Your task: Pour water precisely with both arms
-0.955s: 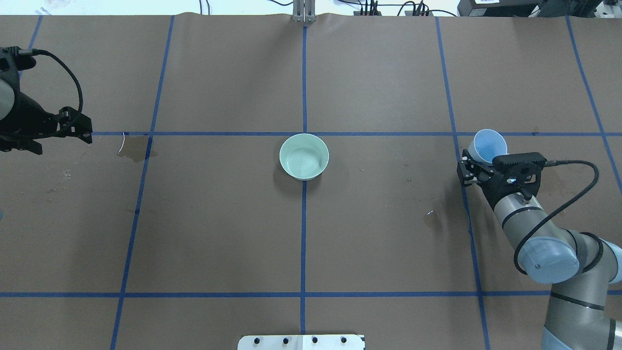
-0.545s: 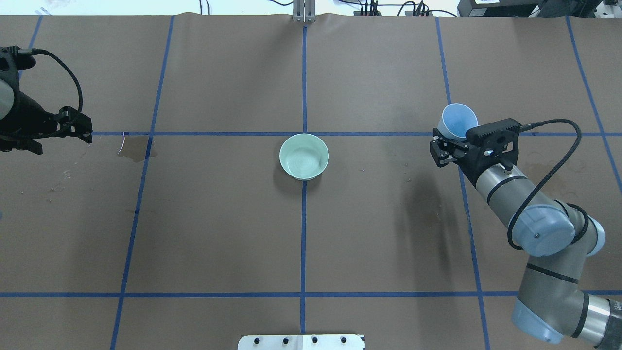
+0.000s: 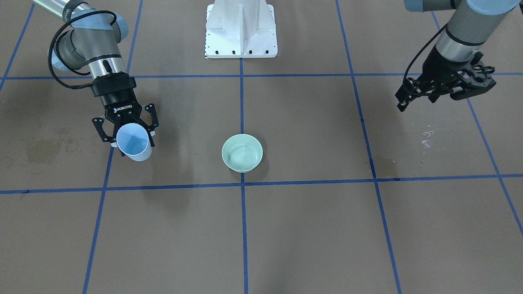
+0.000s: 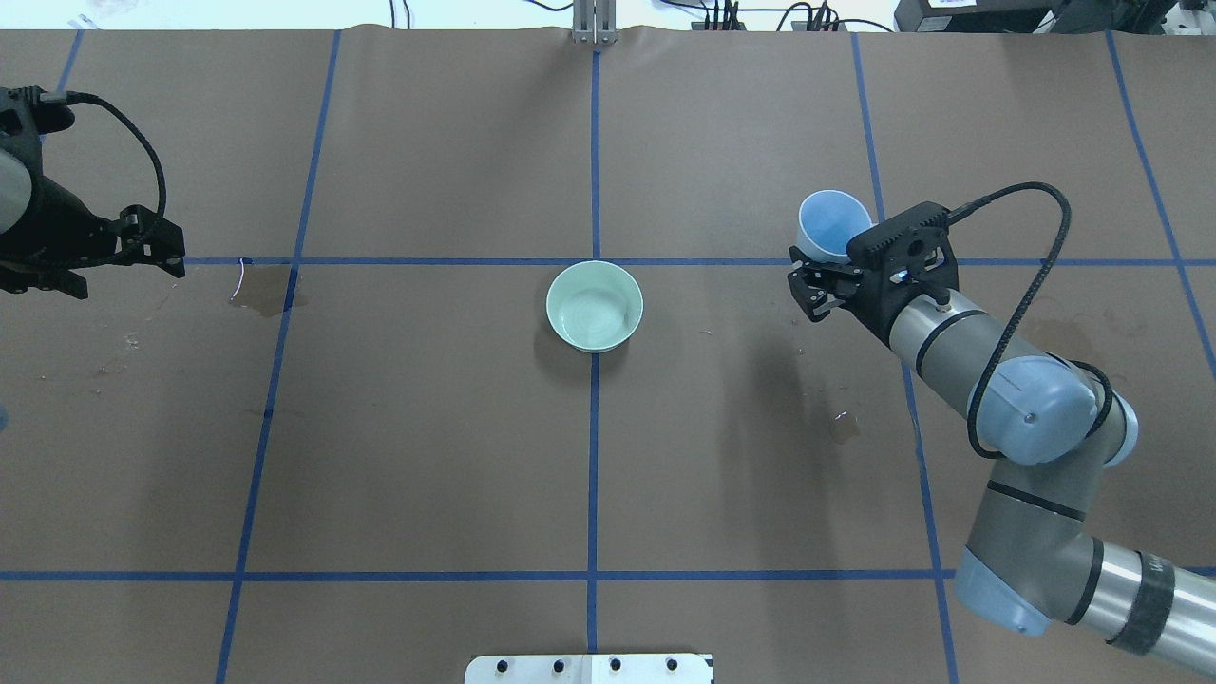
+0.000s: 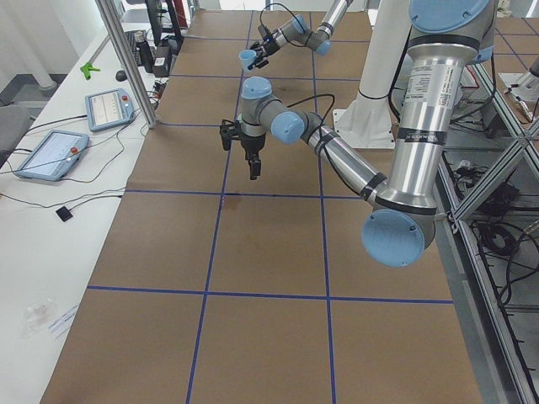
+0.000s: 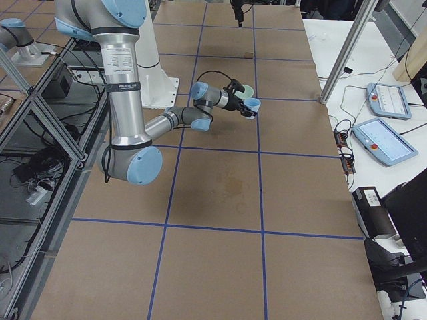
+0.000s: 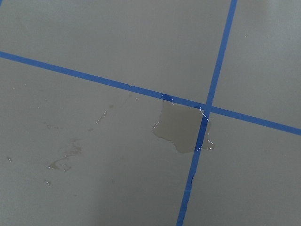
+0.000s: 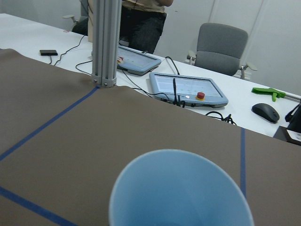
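My right gripper is shut on a light-blue cup and holds it above the table, to the right of the pale-green bowl. In the front view the same gripper grips the cup left of the bowl. The right wrist view shows the cup's open mouth; I cannot make out water in it. The bowl shows faint rings inside. My left gripper hangs open and empty at the far left; it also shows in the front view.
A spilled puddle lies on the brown paper below the left gripper and fills the middle of the left wrist view. A small wet spot lies near the right arm. The white pedestal stands at the robot's side.
My right arm has carried the cup to the left and away from the robot, closer to the bowl. The left arm has barely moved.
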Controlling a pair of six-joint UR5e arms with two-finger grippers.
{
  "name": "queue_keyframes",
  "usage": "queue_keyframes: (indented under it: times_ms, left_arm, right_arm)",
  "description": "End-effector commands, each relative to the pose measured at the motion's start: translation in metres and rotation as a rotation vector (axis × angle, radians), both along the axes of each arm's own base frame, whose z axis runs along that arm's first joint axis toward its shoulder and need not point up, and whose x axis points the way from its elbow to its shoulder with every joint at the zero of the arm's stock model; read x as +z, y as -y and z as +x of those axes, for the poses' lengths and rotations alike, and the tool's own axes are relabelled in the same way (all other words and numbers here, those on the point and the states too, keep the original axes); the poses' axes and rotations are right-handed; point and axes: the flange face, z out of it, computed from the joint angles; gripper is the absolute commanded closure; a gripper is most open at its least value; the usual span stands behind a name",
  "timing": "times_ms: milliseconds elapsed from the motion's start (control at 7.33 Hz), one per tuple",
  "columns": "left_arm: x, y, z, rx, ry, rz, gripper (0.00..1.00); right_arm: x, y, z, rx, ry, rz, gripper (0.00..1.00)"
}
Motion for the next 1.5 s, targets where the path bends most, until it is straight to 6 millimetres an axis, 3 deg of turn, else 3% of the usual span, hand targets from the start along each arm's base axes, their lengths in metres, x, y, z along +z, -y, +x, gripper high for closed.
queue_keyframes:
  times_ms: [0, 545, 1091, 1364]
  left_arm:
    - [-0.004, 0.003, 0.002, 0.012, -0.001, 0.016, 0.00]
    - [0.009, 0.013, -0.023, 0.093, 0.044, 0.108, 0.00]
    - [0.044, 0.041, -0.061, 0.154, 0.111, 0.165, 0.00]
    - [0.050, 0.045, -0.064, 0.155, 0.116, 0.161, 0.00]
  right_arm:
    - [-0.041, 0.011, -0.055, -0.161, 0.003, -0.018, 1.00]
    - [-0.065, 0.008, -0.073, -0.287, -0.029, -0.011, 1.00]
    - [-0.109, 0.018, -0.094, -0.438, -0.135, -0.100, 1.00]
    - [-0.126, 0.022, -0.102, -0.497, -0.236, -0.141, 1.00]
